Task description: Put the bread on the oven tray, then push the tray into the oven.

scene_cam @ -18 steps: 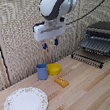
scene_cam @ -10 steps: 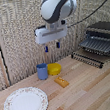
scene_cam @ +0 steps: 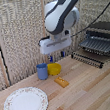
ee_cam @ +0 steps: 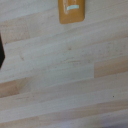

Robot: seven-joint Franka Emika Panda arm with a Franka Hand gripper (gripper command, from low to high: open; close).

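Observation:
The bread [scene_cam: 61,82] is a small orange-yellow block lying flat on the wooden table, in front of the yellow bowl. My clamp [scene_cam: 56,56] hangs above and a little behind it, well clear of it, with its blue-tipped fingers pointing down and nothing between them. In the wrist view the bread [ee_cam: 71,11] shows at the picture's edge on bare wood; one fingertip is seen at the left edge there. The oven pan [scene_cam: 101,45], a dark slatted tray, sticks out of the front of the oven [scene_cam: 106,33] at the exterior view's right.
A blue cup [scene_cam: 42,71] and a round yellow bowl [scene_cam: 54,68] stand side by side behind the bread. A patterned white plate [scene_cam: 25,104] lies near the table's front at the exterior view's left. A woven screen backs the table.
The arm has shifted slightly toward the exterior view's right and lowered a little over the bread. The bread, cup, bowl and plate have not moved.

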